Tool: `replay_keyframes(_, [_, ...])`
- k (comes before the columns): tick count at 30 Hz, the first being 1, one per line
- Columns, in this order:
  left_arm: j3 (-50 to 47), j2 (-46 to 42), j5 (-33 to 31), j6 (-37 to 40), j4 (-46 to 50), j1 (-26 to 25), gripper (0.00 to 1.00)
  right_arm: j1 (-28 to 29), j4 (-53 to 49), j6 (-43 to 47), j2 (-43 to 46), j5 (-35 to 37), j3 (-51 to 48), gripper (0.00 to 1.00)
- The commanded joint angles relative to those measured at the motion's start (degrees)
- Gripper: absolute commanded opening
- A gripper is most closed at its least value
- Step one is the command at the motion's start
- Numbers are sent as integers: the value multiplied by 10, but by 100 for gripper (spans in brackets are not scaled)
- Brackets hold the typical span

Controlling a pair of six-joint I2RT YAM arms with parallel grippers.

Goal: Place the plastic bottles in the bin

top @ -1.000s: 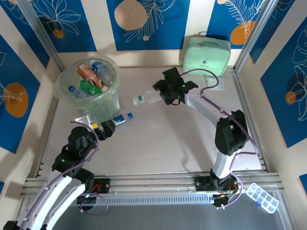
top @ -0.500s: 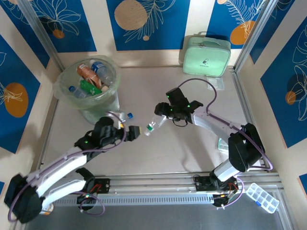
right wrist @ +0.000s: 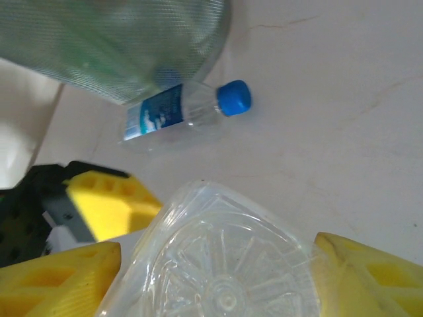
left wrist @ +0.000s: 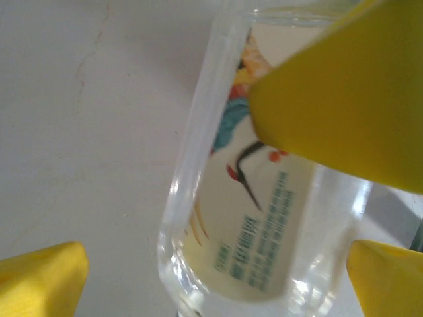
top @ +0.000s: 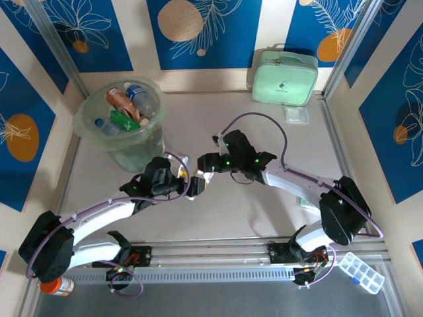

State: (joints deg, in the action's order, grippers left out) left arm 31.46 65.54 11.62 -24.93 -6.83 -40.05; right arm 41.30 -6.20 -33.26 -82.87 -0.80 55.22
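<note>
- While my right gripper (right wrist: 215,277) clamps the base of a clear bottle (right wrist: 225,264) between its two yellow fingers, that bottle sits near the middle of the top view, to the lower right of the bin (top: 153,100).
- My left gripper (left wrist: 211,277) stands wide around the same bottle. Bare table (left wrist: 79,132) shows between its lower-left finger and the bottle wall, so it has no grip.
- In the left wrist view the bottle's printed label faces the camera, and another yellow finger (left wrist: 344,99) covers its upper right corner.
- In the top view my two grippers meet tip to tip, so the bottle between them is hard to pick out.
- A blue-capped bottle (right wrist: 188,111) lies on its side on the table, just beside the foot of the bin, in the upper half of the right wrist view.
- Several bottles (top: 125,105) already lie inside the bin, at the upper left of the top view.
- A mint-green case (top: 284,76) stands against the back wall at the upper right, well apart from both grippers.
- An orange-capped jar (top: 56,287) sits in the lower left corner, and a clear compartment box (top: 360,271) in the lower right.
</note>
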Motion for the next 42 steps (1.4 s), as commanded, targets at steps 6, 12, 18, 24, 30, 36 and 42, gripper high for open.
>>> replay_keyframes(6, [-4, -34, 44, 23, -52, -4, 96, 9, 59, 50, 68, -94, -19, 41])
replay_keyframes(12, [-18, -46, 90, 19, -89, -4, 82, 18, 52, 62, 72, -81, -17, 42])
replay_keyframes(18, [-17, -40, 99, 23, -93, -4, 66, 25, 40, 70, 56, -68, -7, 42])
replay_keyframes(24, [-19, -40, 100, 26, -94, -4, 57, 33, 28, 73, 44, -45, 1, 46])
replay_keyframes(30, [-22, -51, 86, 25, -90, -4, 54, 35, 33, 65, 56, -15, -9, 70])
replay_keyframes(36, [-35, -85, 24, 31, -70, -4, 48, 29, 62, 34, 104, 69, -53, 100])
replay_keyframes(42, [-52, -126, -30, 30, -63, -3, 45, 12, 119, 1, 183, 113, -121, 99])
